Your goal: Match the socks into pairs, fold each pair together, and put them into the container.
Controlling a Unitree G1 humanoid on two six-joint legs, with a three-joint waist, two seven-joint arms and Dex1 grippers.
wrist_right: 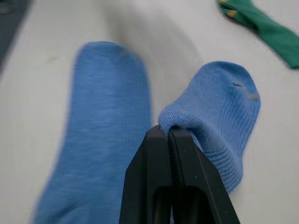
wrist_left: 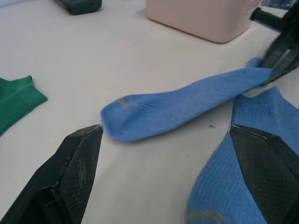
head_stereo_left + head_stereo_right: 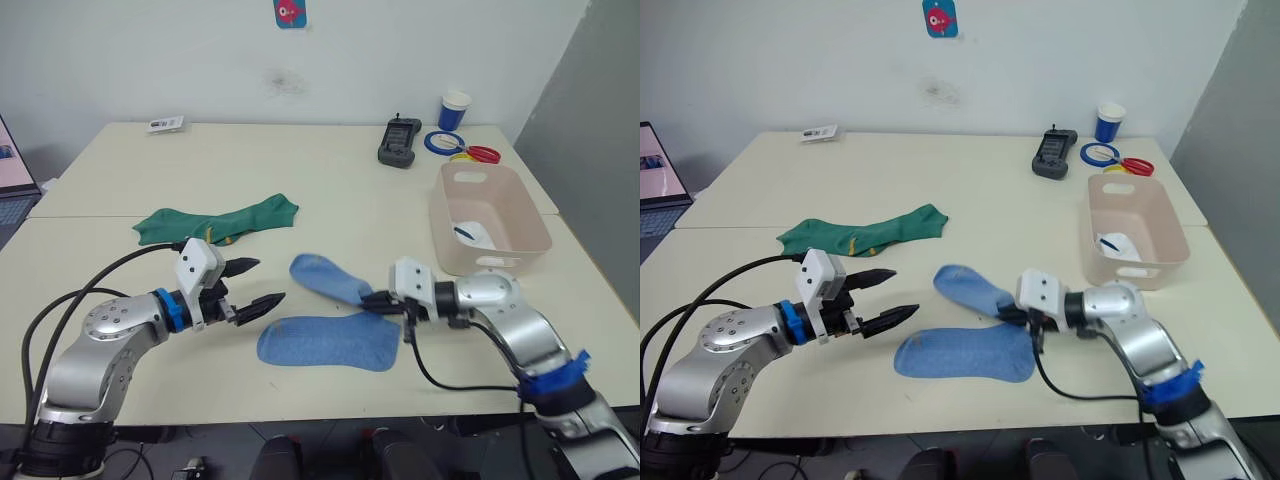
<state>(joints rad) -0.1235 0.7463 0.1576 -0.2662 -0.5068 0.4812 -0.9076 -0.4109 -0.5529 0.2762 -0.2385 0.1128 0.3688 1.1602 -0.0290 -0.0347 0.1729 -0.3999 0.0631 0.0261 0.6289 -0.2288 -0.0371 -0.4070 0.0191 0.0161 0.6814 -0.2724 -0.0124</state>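
Near the front edge of the cream table (image 3: pixel 300 160), the right gripper (image 3: pixel 380 300) has its two black fingers pressed together on the cuff of one light blue sock (image 3: pixel 330 278), whose toe points toward the table's middle while the pinched end is lifted slightly off the surface. The second light blue sock (image 3: pixel 325 343) lies flat just in front of it, closer to the front edge, its cuff end close under the right gripper. The left gripper (image 3: pixel 255 285) hovers just to the left of both blue socks with its fingers spread wide and nothing between them. Behind the left gripper, toward the table's middle, the dark green socks (image 3: pixel 215 222) with yellow marks lie stretched out together. The pale pink-beige tub (image 3: pixel 489 217) stands by the right edge of the table, with white socks (image 3: pixel 470 234) lying inside it. Toward the far right corner sit a dark handheld device (image 3: pixel 399 143), a blue-and-white cup (image 3: pixel 454 111), a blue ring (image 3: pixel 443 142) and red-handled scissors; a small card (image 3: pixel 165 124) lies near the far left edge.
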